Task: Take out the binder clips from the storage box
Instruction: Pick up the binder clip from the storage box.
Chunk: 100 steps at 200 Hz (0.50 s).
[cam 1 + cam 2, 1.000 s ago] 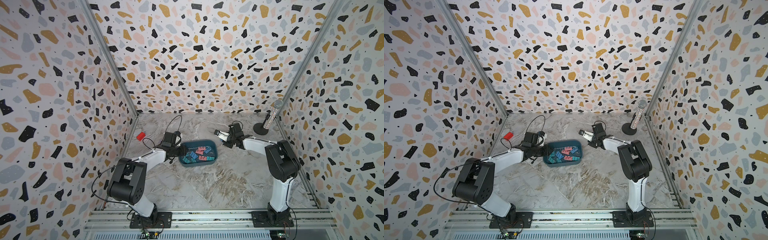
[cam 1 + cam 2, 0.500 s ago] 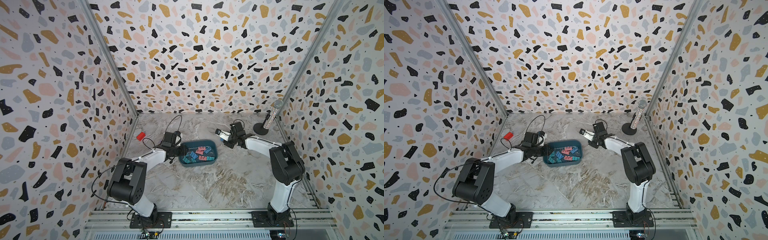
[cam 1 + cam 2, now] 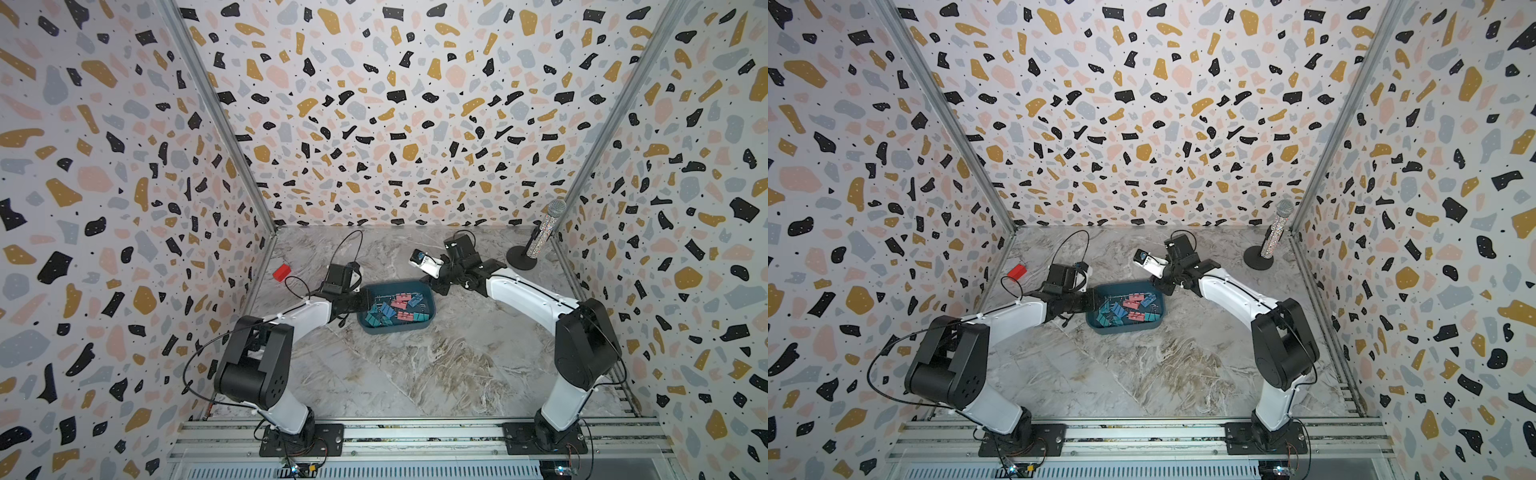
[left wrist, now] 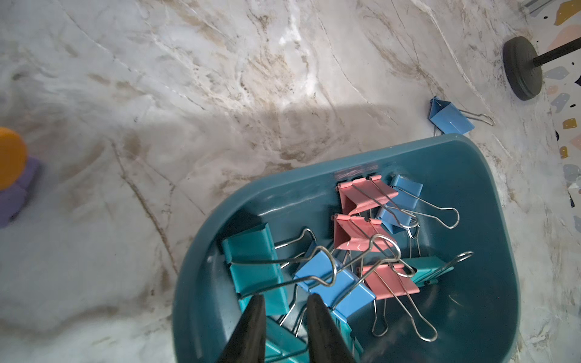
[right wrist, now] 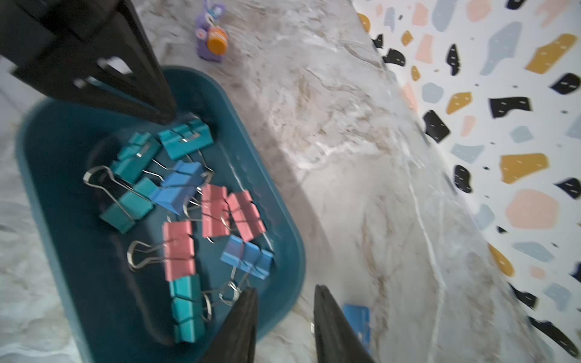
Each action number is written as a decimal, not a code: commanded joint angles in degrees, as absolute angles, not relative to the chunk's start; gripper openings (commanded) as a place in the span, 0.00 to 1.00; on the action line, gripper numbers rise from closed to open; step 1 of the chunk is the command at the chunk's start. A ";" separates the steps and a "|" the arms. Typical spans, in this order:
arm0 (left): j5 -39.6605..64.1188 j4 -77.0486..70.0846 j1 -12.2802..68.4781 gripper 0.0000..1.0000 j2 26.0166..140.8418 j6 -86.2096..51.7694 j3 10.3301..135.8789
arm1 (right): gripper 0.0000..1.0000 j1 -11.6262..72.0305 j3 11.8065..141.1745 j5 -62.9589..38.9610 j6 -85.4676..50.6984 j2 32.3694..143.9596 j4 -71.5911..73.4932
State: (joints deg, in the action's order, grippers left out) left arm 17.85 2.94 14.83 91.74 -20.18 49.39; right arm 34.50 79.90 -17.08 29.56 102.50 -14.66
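terrazzo walls [image 3: 374, 104] on three sides, marble tabletop [image 3: 415, 374] underneath, and both arms are stretched in toward the middle. the storage box [image 3: 395, 331] sits mid-table, a bit toward the far wall, lidless. the binder clips [image 3: 392, 309] are heaped inside it, teal, blue and pink, their wire handles crossing in a tangle.

over to the left gripper [image 3: 365, 301], reaching into the box from its left end. in the left wrist view its two black fingers [image 4: 256, 320] stand part open, a clear gap between them. the tips are low over a teal clip and a wire handle runs right across them. whether anything is actually pinched, cannot tell from here.

now the right gripper [image 5: 283, 290], at the box's far right corner. its fingers stand apart with a moderate gap. one is above the inside edge of the box, the other outside above the marble, and nothing is between them. a loose blue clip [image 5: 356, 320] lies on the marble just outside that corner, right beside the outer finger.

red block [image 3: 281, 272] by the left wall, well apart from the box. microphone [image 3: 540, 241] upright on its round black base in the far right corner. purple-and-orange toy [image 5: 210, 41] on the marble near the box's left end.
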 commanded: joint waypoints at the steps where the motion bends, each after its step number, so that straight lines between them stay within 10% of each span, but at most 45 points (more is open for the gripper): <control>1: 17.06 2.81 14.85 0.27 91.05 -19.53 48.63 | 0.36 36.87 83.81 -20.97 23.45 105.49 -18.95; 100: 16.95 2.90 14.78 0.27 91.23 -19.43 48.50 | 0.32 40.86 96.96 -20.94 13.36 118.27 -23.56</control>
State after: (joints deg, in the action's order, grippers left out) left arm 17.50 2.94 14.85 91.74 -20.18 49.32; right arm 40.58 94.02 -20.29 17.02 118.28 -21.50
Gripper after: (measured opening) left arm 0.269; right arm 0.316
